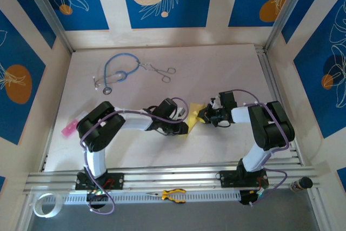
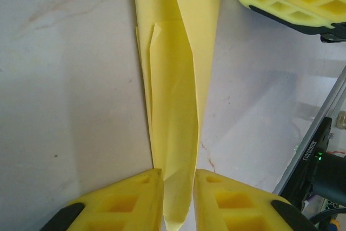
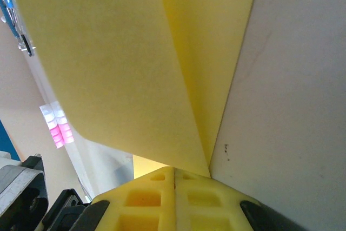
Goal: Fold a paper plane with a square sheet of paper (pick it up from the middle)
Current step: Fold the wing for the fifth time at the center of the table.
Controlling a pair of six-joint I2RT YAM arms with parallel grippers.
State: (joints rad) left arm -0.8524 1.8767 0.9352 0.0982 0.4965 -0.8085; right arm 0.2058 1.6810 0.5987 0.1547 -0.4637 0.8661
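Well, at the middle of the table (image 2: 65, 106) your left gripper (image 2: 178, 179) had its jaws slightly apart, the narrow tip of the paper plane (image 2: 175, 79) lying in the gap. Just beyond, your right gripper (image 3: 174, 174) had its jaws pressed together on the wide end, one flap raised. You would likely have done best to pin that tip firmly first, then lay the flap edge to edge slowly, lest thin paper tear or skew.
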